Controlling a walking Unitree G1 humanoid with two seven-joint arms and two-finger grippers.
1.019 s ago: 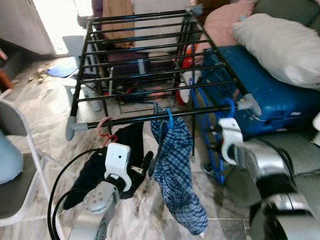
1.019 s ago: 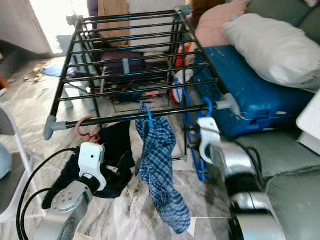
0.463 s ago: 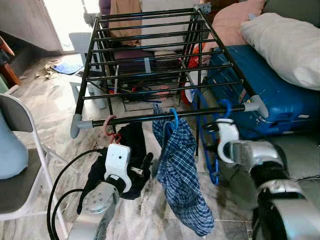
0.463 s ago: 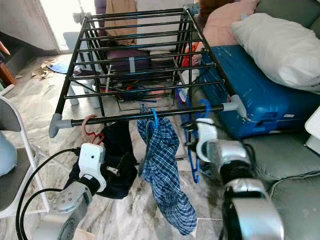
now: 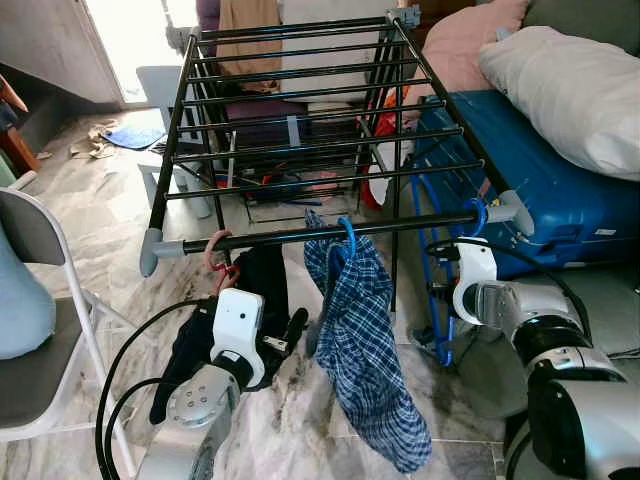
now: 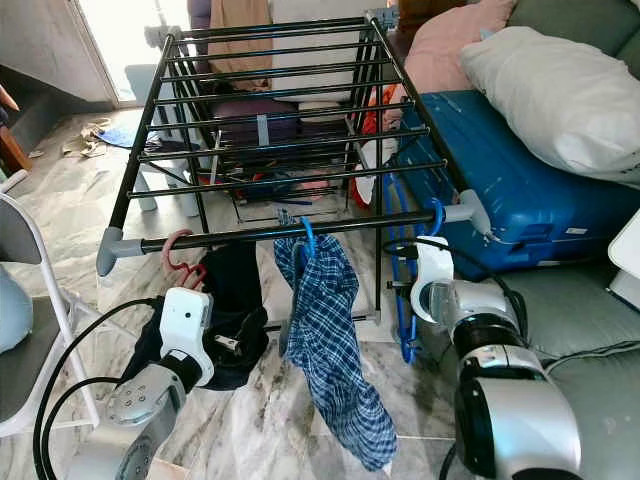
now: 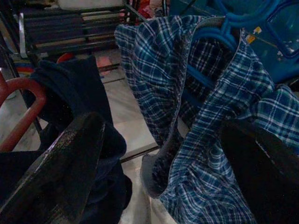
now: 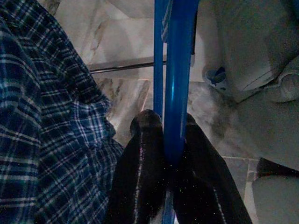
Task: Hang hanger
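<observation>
**Right fingers clamped on the blue hanger**

Head views: your right gripper [image 5: 447,290] holds the blue hanger [image 5: 437,262], hook over the drying rack's [image 5: 300,110] front rail near its right corner.

Left wrist view: your left gripper's fingers [image 7: 60,168] stand wide apart, beside the plaid shirt [image 7: 205,116].

Right wrist view: both right fingers [image 8: 145,172] pinch the blue bar.

blue hanger [image 8: 176,74], blue plaid shirt [image 5: 360,330]
</observation>
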